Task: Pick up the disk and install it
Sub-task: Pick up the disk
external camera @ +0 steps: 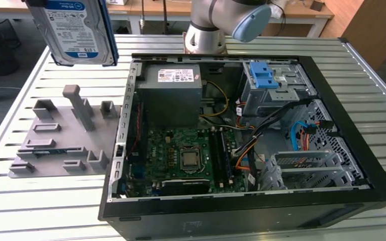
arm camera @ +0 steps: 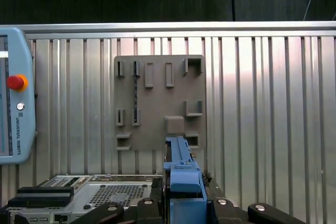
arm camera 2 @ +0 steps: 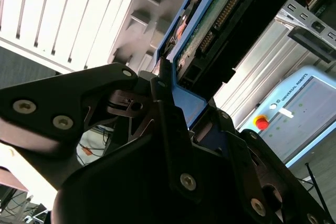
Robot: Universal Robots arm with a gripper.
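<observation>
Gripping disk point(external camera: 77, 31) by blue carrier end; jaws clamped tight, disk aloft.

Arm point(external camera: 203, 27), exterior view: silver-grey tubular body, rounded joint housing closed by a pale blue cap point(external camera: 252, 22). Gripper point(arm camera 2: 169, 85): matte black throughout, built of flat angular linkage plates and narrow fingers point(arm camera 2: 167, 119); silver round-head screws point(arm camera 2: 24, 106) seated in the plates, visible in both wrist views; a pivot pin point(arm camera 2: 136, 106) at the linkage.
</observation>
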